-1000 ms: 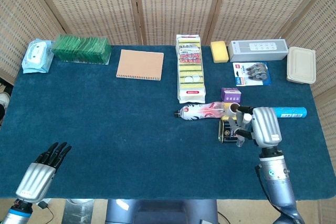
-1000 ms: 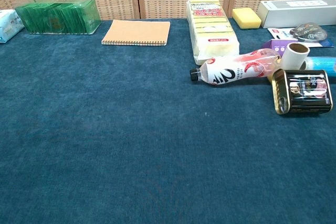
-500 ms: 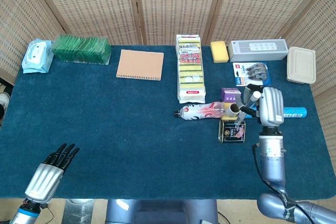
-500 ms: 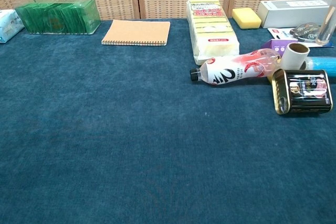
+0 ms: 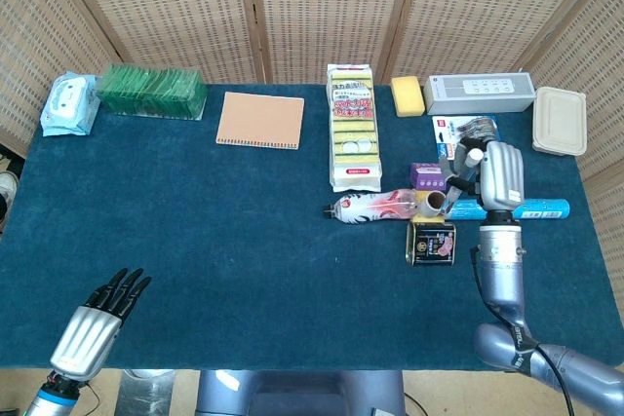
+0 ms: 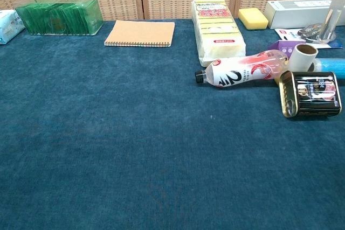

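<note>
My right hand (image 5: pixel 492 174) hovers above the blue tube (image 5: pixel 534 209), with its fingers (image 5: pixel 456 170) closed around a clear tube that it holds. In the chest view only the clear tube shows at the right edge. A black can (image 5: pixel 432 242) lies on its side just in front of the roll, and a red-and-white bottle (image 5: pixel 375 207) lies to their left. My left hand (image 5: pixel 96 323) stays low at the near left table edge, fingers straight, empty.
Along the back stand a wipes pack (image 5: pixel 69 104), a green box (image 5: pixel 151 91), an orange notebook (image 5: pixel 259 120), a sponge multipack (image 5: pixel 353 129), a yellow sponge (image 5: pixel 408 94), a grey box (image 5: pixel 480 93), a tape pack (image 5: pixel 468 133) and a beige container (image 5: pixel 560 121).
My right hand has drawn back from beside the black can and moved farther away, over the purple box and blue tube. The left hand has edged slightly right.
</note>
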`<state>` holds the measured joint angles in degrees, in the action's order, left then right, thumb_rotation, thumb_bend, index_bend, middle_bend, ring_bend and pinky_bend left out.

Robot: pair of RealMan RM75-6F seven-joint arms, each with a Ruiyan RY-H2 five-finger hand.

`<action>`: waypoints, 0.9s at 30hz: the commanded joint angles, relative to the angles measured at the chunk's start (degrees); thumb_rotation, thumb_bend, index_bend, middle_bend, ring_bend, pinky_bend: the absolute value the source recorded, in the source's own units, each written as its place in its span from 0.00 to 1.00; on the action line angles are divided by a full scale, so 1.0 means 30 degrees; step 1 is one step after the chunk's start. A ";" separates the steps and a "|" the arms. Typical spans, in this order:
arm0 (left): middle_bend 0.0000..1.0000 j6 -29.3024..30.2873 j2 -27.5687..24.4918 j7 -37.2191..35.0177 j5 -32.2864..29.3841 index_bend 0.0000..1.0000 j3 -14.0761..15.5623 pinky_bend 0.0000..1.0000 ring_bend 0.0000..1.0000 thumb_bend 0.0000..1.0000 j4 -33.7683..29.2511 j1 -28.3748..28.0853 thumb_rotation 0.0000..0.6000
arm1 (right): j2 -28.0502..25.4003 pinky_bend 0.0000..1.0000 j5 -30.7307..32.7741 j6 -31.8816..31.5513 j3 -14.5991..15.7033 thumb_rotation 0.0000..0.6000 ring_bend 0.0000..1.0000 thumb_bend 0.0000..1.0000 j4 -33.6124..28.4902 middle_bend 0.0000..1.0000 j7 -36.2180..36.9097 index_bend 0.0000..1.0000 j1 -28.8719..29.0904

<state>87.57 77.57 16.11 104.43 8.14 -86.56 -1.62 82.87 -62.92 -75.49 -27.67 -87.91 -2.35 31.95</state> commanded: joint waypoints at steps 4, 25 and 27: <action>0.08 -0.0002 0.0143 0.0160 -0.0075 0.04 0.0026 0.26 0.06 0.21 0.0019 0.0086 1.00 | 0.0618 1.00 -0.0162 0.0249 -0.0017 1.00 1.00 0.40 0.1389 1.00 0.0600 0.80 0.0523; 0.08 0.0111 0.0281 0.0467 0.0015 0.04 0.0137 0.26 0.06 0.21 0.0015 0.0247 1.00 | 0.2472 1.00 -0.1155 0.0644 0.0846 1.00 1.00 0.40 0.4292 1.00 0.1815 0.80 0.1423; 0.08 0.0053 0.0302 0.0504 -0.0012 0.04 0.0142 0.26 0.06 0.21 0.0023 0.0241 1.00 | 0.2585 1.00 -0.1284 0.0794 0.0876 1.00 1.00 0.40 0.4779 1.00 0.2094 0.80 0.1550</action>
<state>87.76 78.46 17.59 104.42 8.56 -86.50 -0.89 90.25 -66.40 -73.52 -25.19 -74.46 3.29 36.24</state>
